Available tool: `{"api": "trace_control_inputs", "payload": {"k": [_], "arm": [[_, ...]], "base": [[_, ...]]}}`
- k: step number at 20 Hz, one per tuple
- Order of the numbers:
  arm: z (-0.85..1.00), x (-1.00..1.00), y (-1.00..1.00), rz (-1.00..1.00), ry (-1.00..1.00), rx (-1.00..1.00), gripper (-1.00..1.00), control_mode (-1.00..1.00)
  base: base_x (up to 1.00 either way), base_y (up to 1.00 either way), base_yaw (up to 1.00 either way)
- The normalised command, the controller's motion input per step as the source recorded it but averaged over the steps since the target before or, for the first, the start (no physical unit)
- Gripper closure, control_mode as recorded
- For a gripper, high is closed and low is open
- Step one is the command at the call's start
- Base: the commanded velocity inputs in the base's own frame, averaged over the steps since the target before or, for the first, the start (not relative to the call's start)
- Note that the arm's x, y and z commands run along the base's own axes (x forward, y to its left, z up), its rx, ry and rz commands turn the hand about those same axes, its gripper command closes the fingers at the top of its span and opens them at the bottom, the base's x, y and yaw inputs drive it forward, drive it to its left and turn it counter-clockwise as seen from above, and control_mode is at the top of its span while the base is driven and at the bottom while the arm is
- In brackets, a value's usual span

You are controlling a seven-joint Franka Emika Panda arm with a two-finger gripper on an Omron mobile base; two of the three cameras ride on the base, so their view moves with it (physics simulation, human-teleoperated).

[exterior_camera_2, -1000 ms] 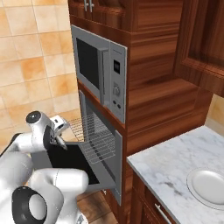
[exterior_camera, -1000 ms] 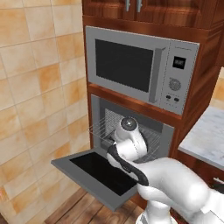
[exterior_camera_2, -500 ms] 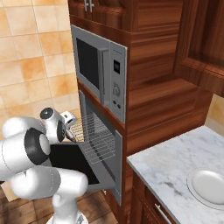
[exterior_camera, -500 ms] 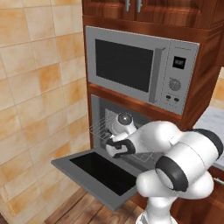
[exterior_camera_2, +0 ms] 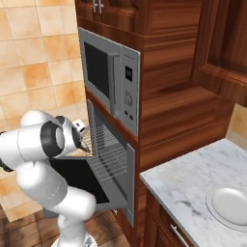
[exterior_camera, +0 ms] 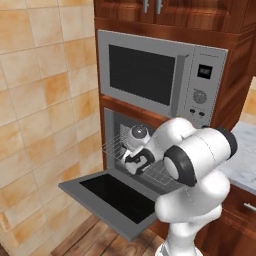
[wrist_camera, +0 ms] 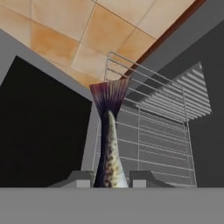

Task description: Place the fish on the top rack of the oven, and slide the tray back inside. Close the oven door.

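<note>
My gripper (wrist_camera: 111, 179) is shut on the fish (wrist_camera: 109, 146), a slim dark speckled fish whose fanned tail points away from the hand. It hangs above the near left part of the top rack (wrist_camera: 153, 131), a silver wire grid pulled partly out of the oven (exterior_camera: 116, 125). The oven door (exterior_camera: 117, 197) lies open and flat below, its dark glass facing up. From the base, the gripper (exterior_camera: 135, 161) is over the rack's (exterior_camera: 117, 147) front edge, just outside the cavity. The gripper (exterior_camera_2: 85, 141) also stands beside the rack (exterior_camera_2: 110, 153) in the right base view.
A grey microwave (exterior_camera: 157, 77) sits directly above the oven. A tiled wall (exterior_camera: 45, 110) runs to the left. A marble counter (exterior_camera_2: 193, 183) with a white plate (exterior_camera_2: 229, 206) lies to the right. The open door (exterior_camera_2: 79, 176) juts out over the wooden floor.
The hand has carried the fish a little closer to the oven and over the rack's front. The arm's elbow has swung up and toward the right.
</note>
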Motion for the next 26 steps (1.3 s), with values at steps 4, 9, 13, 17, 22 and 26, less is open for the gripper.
{"api": "trace_control_inputs", "payload": {"k": [4, 9, 13, 17, 22, 26], "arm": [[-0.34, 0.45, 0.0, 0.0, 0.0, -0.07, 1.0, -1.0], [-0.59, 0.45, 0.0, 0.0, 0.0, -0.1, 1.0, -1.0], [-0.69, 0.49, 0.0, 0.0, 0.0, -0.11, 1.0, -1.0], [-0.72, 0.49, 0.03, 0.0, 0.0, -0.1, 1.0, -1.0], [-0.45, 0.72, 0.0, 0.0, 0.01, -0.04, 1.0, -1.0], [-0.29, 0.91, 0.0, 0.0, 0.01, 0.0, 1.0, -1.0]], "base": [[0.0, 0.0, 0.0], [0.0, 0.0, 0.0], [0.0, 0.0, 0.0], [0.0, 0.0, 0.0], [0.0, 0.0, 0.0], [0.0, 0.0, 0.0]]}}
